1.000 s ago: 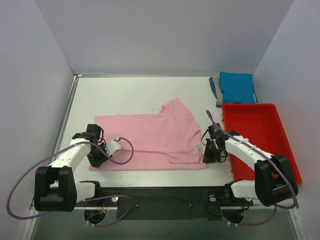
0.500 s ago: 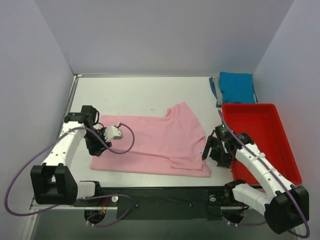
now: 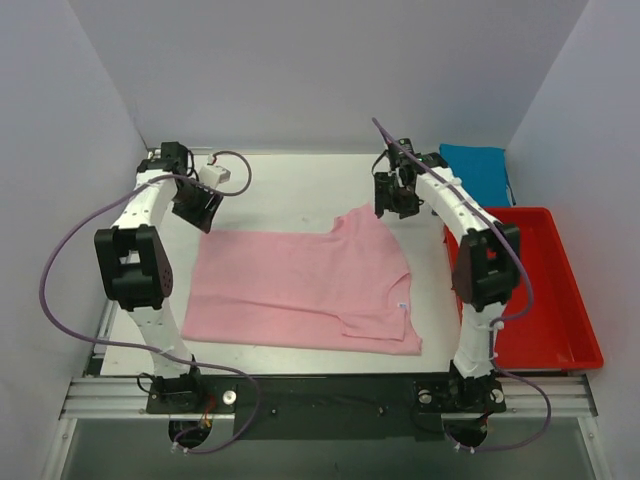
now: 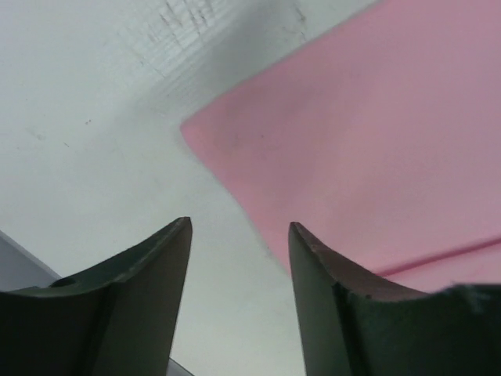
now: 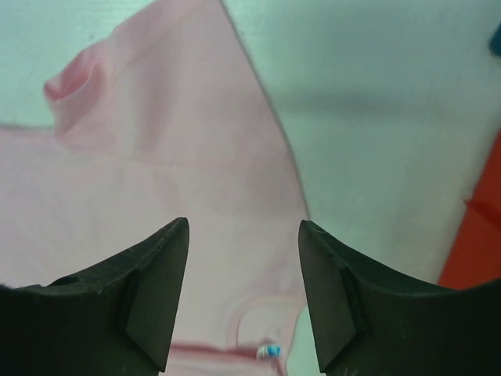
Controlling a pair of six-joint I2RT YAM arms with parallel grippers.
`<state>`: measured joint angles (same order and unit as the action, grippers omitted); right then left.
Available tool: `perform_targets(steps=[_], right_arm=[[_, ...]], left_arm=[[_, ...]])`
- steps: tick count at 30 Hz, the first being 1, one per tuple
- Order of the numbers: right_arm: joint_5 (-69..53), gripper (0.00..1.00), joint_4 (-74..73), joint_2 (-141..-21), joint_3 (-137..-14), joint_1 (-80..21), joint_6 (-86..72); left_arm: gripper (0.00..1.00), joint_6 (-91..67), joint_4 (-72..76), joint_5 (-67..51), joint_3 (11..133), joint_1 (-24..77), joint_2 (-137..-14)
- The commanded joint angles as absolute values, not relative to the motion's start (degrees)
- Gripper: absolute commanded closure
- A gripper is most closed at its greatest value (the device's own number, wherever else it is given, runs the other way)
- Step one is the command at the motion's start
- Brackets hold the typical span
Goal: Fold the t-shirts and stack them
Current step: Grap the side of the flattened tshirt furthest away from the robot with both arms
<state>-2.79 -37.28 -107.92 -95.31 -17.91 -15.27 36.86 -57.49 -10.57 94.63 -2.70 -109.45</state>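
From bases at the bottom of the top view, both arms stretch far up the frame. The pink shirt [image 3: 300,290] lies flat mid-frame on the table [image 3: 280,185], beside the tray [image 3: 545,290] at right. The left gripper [image 3: 200,212] hangs over the shirt's upper left corner, the right gripper [image 3: 395,200] over its upper sleeve. Only the wrist views show both sets of fingers spread, pinching nothing. The teal shirt [image 3: 478,170], upper right, is partly hidden behind the right arm.

Bright, even light, soft shadows; wrist views slightly blur the pink t-shirt [image 4: 376,141].
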Motion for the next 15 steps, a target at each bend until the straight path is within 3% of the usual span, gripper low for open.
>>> perform_targets(steps=[1,3,4,10,15], right_arm=[[1.4,0.46,-40.1,-120.6,-106.7,-17.4,-11.2],[1.2,0.46,-40.2,-127.0,-112.1,-17.3,-10.8],[1.0,0.45,-40.4,-131.2,-115.5,-17.2,-10.7],[-1.5,0.43,-46.4,-142.4,-124.8,-17.7,-10.9],[-3.5,0.58,-46.8,-142.3,-121.0,-18.9,-11.0]], left_arm=[[0.32,26.4,-55.1,-9.2,103.3,-4.5,-116.2],[0.32,25.1,-54.8,-10.3,104.8,-5.6,-118.6],[0.24,24.8,-54.8,-10.9,105.5,-6.0,-120.0],[0.23,23.3,-54.3,-10.4,108.9,-6.4,-126.1],[0.24,25.2,-56.6,-12.8,112.0,-6.4,-130.8]])
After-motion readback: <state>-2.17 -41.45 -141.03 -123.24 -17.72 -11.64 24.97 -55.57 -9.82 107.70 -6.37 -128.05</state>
